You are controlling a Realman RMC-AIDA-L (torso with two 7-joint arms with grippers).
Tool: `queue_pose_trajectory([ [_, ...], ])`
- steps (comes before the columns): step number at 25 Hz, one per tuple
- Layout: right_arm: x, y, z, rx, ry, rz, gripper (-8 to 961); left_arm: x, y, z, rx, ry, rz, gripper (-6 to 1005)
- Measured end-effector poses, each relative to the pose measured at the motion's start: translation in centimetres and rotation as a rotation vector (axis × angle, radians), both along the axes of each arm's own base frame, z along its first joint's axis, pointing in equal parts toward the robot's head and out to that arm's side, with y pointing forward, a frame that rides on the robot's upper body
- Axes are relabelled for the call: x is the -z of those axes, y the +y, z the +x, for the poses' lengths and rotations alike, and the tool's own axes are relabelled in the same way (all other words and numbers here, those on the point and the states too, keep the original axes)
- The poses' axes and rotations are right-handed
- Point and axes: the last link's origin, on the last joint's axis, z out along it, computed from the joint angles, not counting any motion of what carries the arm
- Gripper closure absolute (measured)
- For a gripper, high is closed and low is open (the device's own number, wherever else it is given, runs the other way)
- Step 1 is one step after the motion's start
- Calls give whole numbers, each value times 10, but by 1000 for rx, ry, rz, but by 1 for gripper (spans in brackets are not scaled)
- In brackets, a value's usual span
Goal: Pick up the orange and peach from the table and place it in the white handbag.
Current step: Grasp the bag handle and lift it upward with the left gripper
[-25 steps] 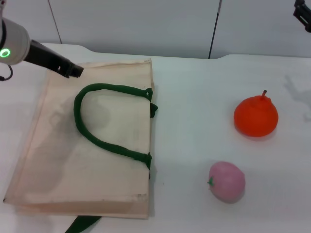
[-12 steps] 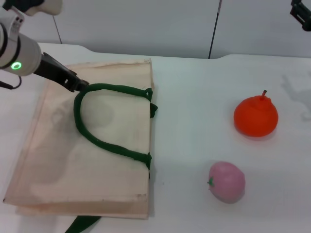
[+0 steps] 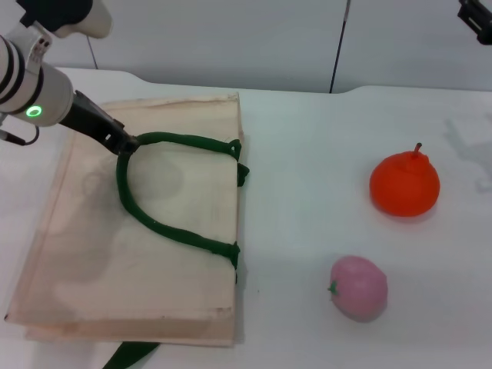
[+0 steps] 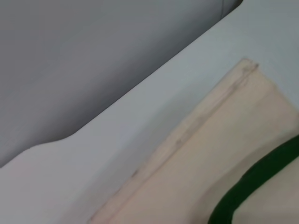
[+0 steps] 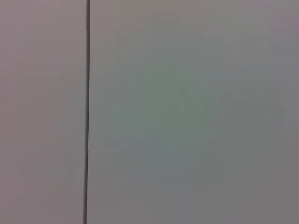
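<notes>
Reaching down, the left gripper (image 3: 129, 143) was at the green handle (image 3: 165, 223) of the white handbag (image 3: 92, 254) at the desk's (image 3: 307, 154) left side; whether it pinched I cannot tell. The orange (image 3: 404, 184) and the peach (image 3: 358, 287) lay near the right edge, apart. The right gripper (image 3: 477, 17) stayed at the far right corner.

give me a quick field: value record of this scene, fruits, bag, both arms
orange: on the table, on the robot's right side, untouched
peach: on the table, nearer the robot than the orange, apart from it
white handbag: lying flat on the robot's left side, no fruit seen in it
green handle: looped on top of the bag
left gripper: tip at the far bend of the green handle, whether it pinched can't be told
right gripper: raised at the far right edge, away from both fruits
task progress: neither fruit picked up yet
</notes>
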Motion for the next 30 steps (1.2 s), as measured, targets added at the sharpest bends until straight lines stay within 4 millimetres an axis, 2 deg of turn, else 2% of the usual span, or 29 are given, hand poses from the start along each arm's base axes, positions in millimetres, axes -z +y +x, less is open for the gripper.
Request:
queue_pose_trajectory([
  [7, 1, -1, -6, -23, 9, -11, 138, 3, 3, -8, 0, 29, 4, 643],
  [30, 1, -2, -9, -36, 8, -11, 138, 31, 12, -3, 79, 64, -14, 681],
])
